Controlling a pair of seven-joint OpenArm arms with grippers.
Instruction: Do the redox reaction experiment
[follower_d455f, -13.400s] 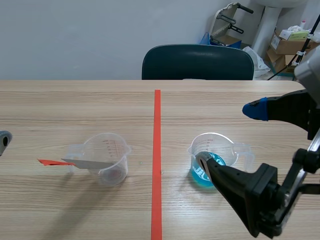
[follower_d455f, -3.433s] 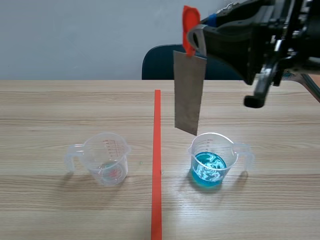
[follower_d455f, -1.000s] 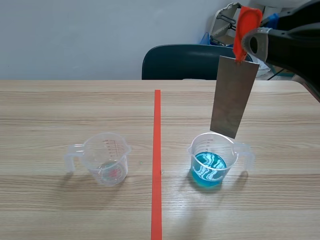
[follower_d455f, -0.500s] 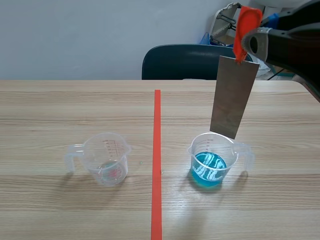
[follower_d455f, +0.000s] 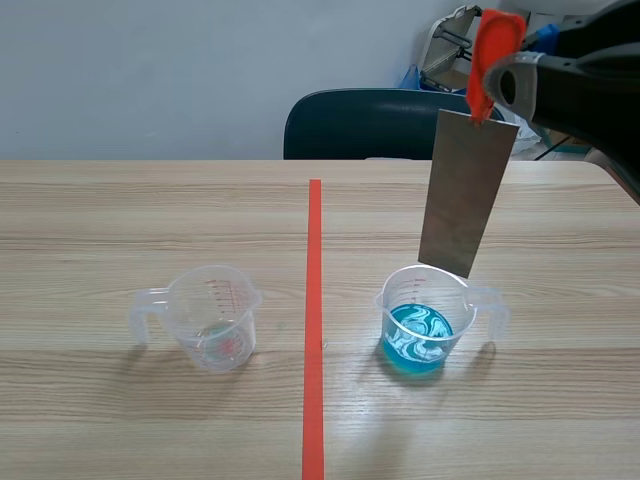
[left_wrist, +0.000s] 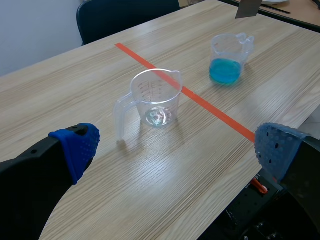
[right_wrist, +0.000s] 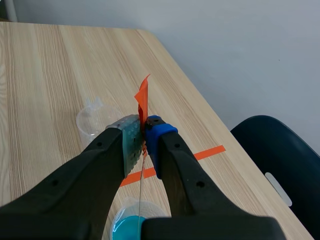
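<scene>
The right hand (follower_d455f: 497, 78) is clamped on the orange tab (follower_d455f: 494, 40) of a metal strip (follower_d455f: 465, 190). The strip hangs nearly upright, long axis top to bottom, with its lower end over the far rim of the cup of blue liquid (follower_d455f: 424, 325). I'd say a straight drop would dip it in. The left hand (left_wrist: 176, 147) is wide open and holds nothing. It is nearer the clear cup (left_wrist: 156, 97), which looks all but empty, across the red line (follower_d455f: 314, 300) on the table (follower_d455f: 120, 210).
</scene>
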